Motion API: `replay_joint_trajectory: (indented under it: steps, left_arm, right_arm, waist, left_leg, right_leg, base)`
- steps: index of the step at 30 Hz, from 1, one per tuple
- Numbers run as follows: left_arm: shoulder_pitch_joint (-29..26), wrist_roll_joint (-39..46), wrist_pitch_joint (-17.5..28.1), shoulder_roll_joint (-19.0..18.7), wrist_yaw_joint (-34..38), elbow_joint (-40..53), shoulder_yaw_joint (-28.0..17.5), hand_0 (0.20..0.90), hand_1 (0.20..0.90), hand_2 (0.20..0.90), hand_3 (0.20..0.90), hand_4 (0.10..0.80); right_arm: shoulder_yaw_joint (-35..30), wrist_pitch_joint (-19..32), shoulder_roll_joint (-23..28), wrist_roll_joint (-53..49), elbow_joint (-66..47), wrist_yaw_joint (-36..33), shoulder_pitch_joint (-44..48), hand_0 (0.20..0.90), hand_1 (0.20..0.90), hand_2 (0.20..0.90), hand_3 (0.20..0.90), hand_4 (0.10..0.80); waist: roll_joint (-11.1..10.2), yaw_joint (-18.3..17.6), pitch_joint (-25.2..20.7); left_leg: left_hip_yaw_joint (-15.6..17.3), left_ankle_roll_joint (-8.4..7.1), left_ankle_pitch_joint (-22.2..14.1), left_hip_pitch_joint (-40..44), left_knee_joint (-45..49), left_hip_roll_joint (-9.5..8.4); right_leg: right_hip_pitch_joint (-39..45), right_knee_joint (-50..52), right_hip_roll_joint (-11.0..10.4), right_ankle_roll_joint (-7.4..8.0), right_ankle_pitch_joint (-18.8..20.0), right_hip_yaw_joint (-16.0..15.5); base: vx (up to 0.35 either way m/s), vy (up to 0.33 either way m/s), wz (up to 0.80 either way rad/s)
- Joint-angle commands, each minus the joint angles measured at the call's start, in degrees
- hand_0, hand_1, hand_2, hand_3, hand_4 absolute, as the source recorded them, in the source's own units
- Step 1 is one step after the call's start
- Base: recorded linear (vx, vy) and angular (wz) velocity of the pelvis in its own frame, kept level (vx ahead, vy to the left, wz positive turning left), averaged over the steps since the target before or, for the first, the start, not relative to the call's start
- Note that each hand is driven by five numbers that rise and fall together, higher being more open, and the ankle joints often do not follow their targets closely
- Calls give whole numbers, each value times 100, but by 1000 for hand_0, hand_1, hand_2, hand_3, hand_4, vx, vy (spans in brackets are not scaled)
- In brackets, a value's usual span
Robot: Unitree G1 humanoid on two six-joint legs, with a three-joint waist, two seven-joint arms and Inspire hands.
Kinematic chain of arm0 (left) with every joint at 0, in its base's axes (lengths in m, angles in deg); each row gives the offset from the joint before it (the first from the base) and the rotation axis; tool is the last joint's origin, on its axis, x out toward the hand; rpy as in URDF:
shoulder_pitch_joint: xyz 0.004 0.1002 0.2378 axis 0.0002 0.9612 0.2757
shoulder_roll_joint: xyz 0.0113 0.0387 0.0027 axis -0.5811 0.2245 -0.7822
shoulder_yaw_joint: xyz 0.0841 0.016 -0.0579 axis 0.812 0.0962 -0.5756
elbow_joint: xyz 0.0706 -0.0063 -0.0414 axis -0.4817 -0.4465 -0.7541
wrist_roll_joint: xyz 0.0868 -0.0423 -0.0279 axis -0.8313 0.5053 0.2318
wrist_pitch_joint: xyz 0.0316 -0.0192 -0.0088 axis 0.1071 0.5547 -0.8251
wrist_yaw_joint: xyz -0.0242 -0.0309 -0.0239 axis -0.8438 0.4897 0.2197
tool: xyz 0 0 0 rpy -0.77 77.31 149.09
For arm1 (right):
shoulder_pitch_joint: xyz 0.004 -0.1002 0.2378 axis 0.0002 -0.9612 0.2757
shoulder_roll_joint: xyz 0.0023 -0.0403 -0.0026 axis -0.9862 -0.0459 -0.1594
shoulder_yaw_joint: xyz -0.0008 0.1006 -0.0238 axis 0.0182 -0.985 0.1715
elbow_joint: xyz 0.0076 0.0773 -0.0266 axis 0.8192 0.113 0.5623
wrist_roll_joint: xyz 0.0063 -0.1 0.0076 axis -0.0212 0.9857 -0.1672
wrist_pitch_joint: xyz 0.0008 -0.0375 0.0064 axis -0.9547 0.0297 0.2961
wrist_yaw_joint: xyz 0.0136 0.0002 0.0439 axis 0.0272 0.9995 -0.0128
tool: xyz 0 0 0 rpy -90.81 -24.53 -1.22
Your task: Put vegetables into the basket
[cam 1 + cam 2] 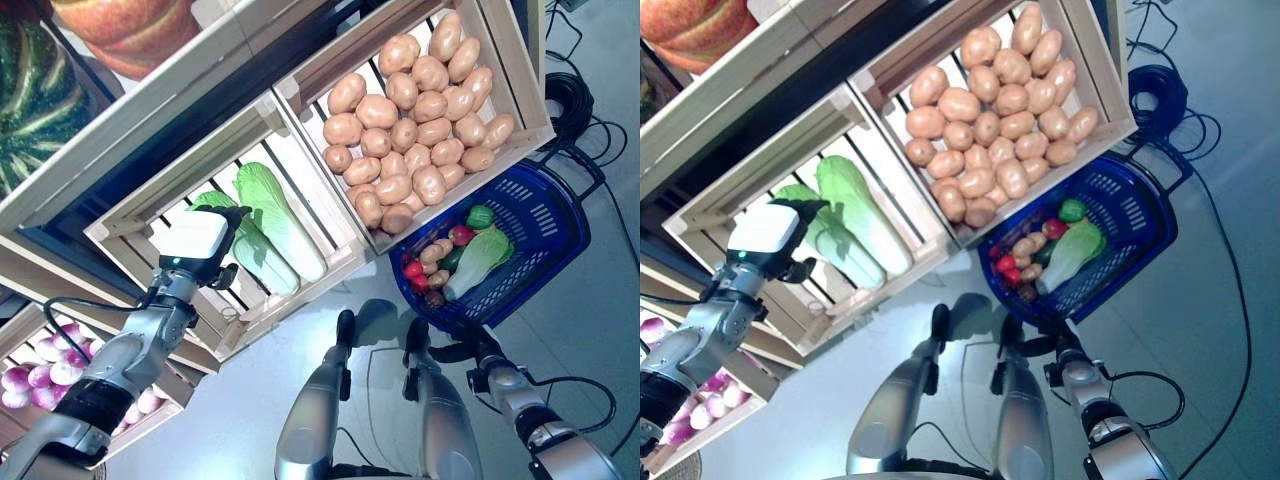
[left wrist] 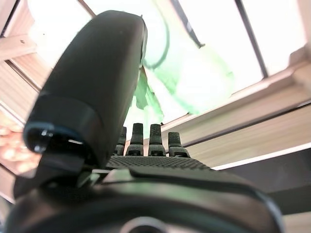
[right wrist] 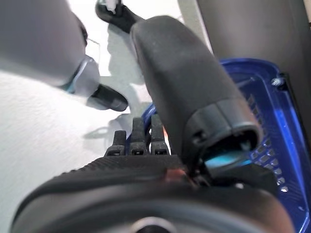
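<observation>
- No readable writing is seen on any crate or item.
- A wooden crate [image 1: 300, 215] holds cabbages [image 1: 280, 220]; the potatoes [image 1: 415, 110] fill the neighbouring one.
- The blue basket [image 1: 545, 215], already holding mixed vegetables [image 1: 455, 260], is near the right hand [image 1: 478, 350], which is open.
- The left hand [image 1: 225, 235] is held over the cabbages; it is open and holds nothing.

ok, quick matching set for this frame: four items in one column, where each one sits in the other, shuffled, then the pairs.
Items:
1. potatoes
2. cabbages
3. blue basket
4. left hand

Places:
A. on the floor below the potato crate
B. reaching into the cabbage crate
C. upper right wooden crate
D. slatted crate left of the potatoes

Pairs: 1-C, 2-D, 3-A, 4-B
</observation>
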Motion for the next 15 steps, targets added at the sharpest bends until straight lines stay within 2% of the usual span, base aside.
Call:
replay_joint_trajectory:
  steps: [1, 6, 15]
  left_arm:
    - [-409, -454, 204, -380, 1159, -107, -155, 900, 900, 900, 900, 800]
    - [-628, -571, 164, -316, 2181, -852, 258, 900, 900, 900, 900, 800]
    - [-1017, -740, -23, -204, 2658, -1343, 887, 900, 900, 900, 900, 800]
  right_arm:
    - [314, 169, -45, -191, -325, -191, -51, 900, 900, 900, 900, 800]
    - [372, 82, 94, -217, -360, -132, 340, 900, 900, 900, 900, 800]
    - [347, -135, 333, -272, -408, -66, 679, 900, 900, 900, 900, 800]
  waist:
    - [-66, -62, -147]
    - [-90, -146, 49]
    - [-96, -297, 159]
  left_leg:
    - [-223, -94, -70, -761, 690, -287]
    - [-168, -113, -74, -1049, 920, -271]
    - [-24, -138, -83, -1400, 1108, -215]
  right_leg:
    - [163, -98, -41, -64, 49, -119]
    - [-172, 173, -1, -82, 18, 12]
    - [-640, 420, -30, -77, 1, 183]
  base:
    - [-141, 67, -2]
    - [-92, 57, -5]
    - [-37, 58, -5]
